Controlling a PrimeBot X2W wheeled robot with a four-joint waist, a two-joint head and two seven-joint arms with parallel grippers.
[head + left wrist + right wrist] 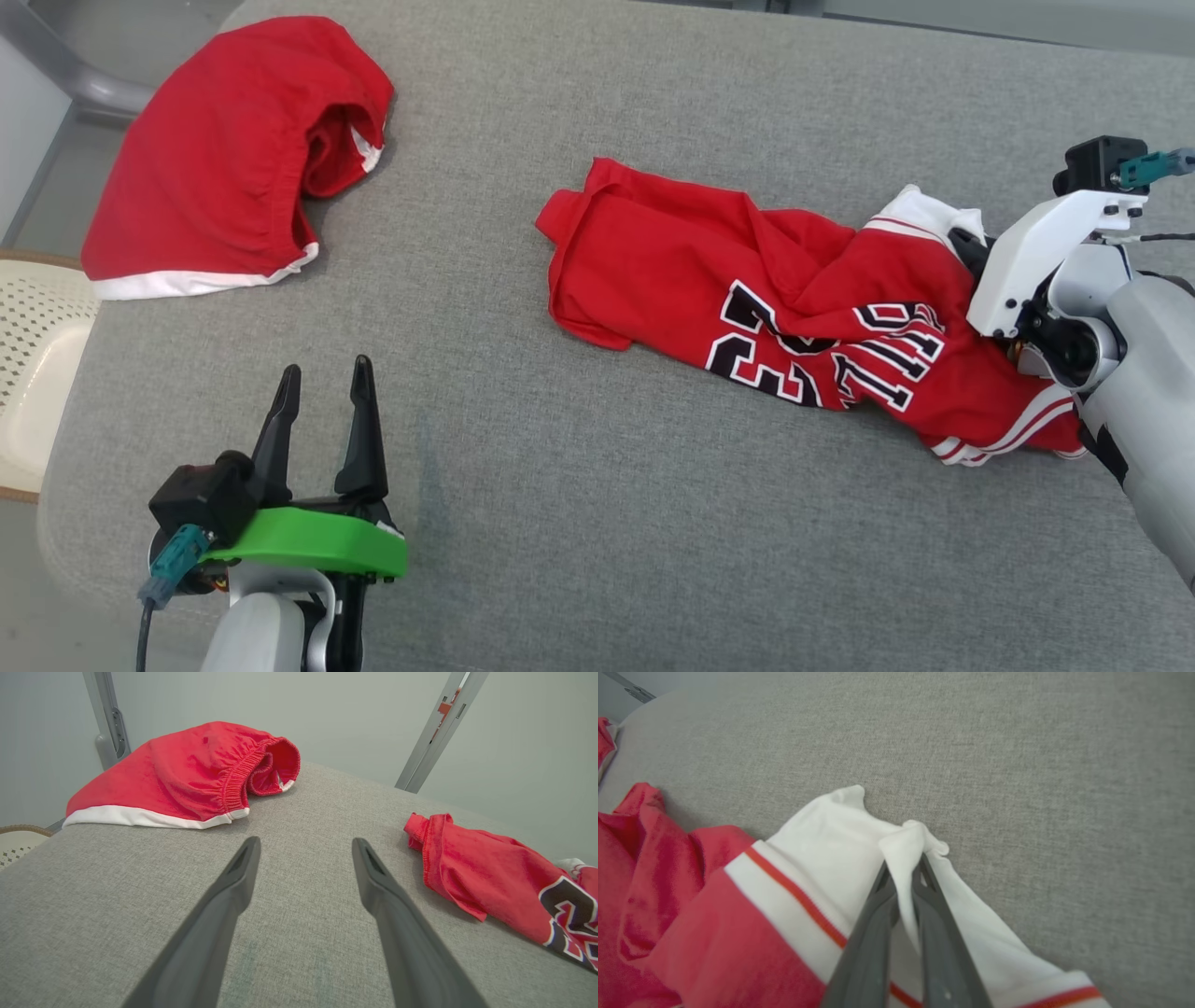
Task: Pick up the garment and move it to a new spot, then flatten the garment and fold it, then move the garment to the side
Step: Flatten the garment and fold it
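Grey fabric-covered counter (pixel 597 523), seen from the head. The red jersey (pixel 672 271) lies crumpled at 3 o'clock. Its lettering is creased and hard to read, and its end is hidden behind the right arm's white mount (pixel 1046 252). Right gripper (pixel 903 868): fingers (pixel 873 933) together, clamped on a fold of the jersey's white trim (pixel 831 835). Left gripper (pixel 322 373), 7 o'clock: fingers wide apart over bare fabric. Red shorts (pixel 215 159) lie at 10 o'clock.

Jersey (pixel 794 308) lettering partly inside folds; pale perforated basket (pixel 37 364) half beyond left edge
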